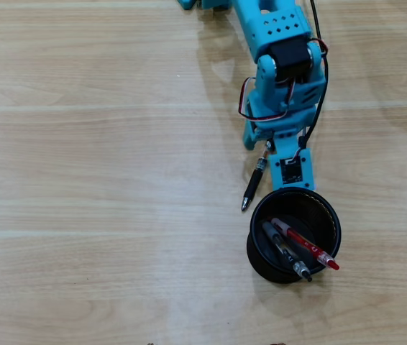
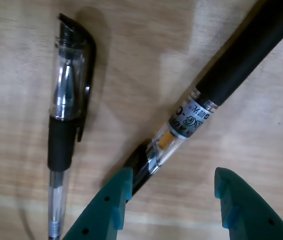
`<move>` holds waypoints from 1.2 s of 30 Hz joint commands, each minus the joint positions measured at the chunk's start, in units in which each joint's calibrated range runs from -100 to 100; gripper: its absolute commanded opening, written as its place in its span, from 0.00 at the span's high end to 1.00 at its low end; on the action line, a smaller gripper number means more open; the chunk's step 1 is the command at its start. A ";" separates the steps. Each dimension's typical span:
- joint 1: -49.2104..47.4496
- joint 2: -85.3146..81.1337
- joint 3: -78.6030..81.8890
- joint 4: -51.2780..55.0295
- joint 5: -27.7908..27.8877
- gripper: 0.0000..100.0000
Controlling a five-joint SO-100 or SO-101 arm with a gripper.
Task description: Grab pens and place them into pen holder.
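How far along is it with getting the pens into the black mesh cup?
Done: the grey-and-clear pen and red-and-clear pen sit in the round black mesh pen holder. In hand: nothing; the open teal gripper hovers over the black pen. Left: that pen and the clear pen with a black clip, both on the wooden table.

Glossy clear plastic pens, seemingly matt rubber grips, on smooth wood-grain table
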 commanded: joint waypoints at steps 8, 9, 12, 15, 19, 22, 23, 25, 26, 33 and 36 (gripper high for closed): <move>0.50 0.08 6.38 -8.81 -0.44 0.81; 0.50 0.08 7.02 -9.67 -0.44 0.81; 0.82 0.08 9.37 -11.39 -0.44 0.81; 1.47 0.08 11.36 -11.73 -0.44 0.82; 3.00 0.00 11.81 -11.04 -0.44 0.97; 3.48 -0.76 12.09 -10.27 -0.39 0.97; 3.48 -0.85 12.18 -10.27 -0.28 0.98; 3.32 -0.93 12.27 -10.01 -0.33 0.98; 3.24 -0.93 12.27 -10.01 -0.33 0.98; 2.60 -6.76 11.45 -10.35 1.03 0.98; 2.84 -18.01 12.27 -8.29 1.34 0.98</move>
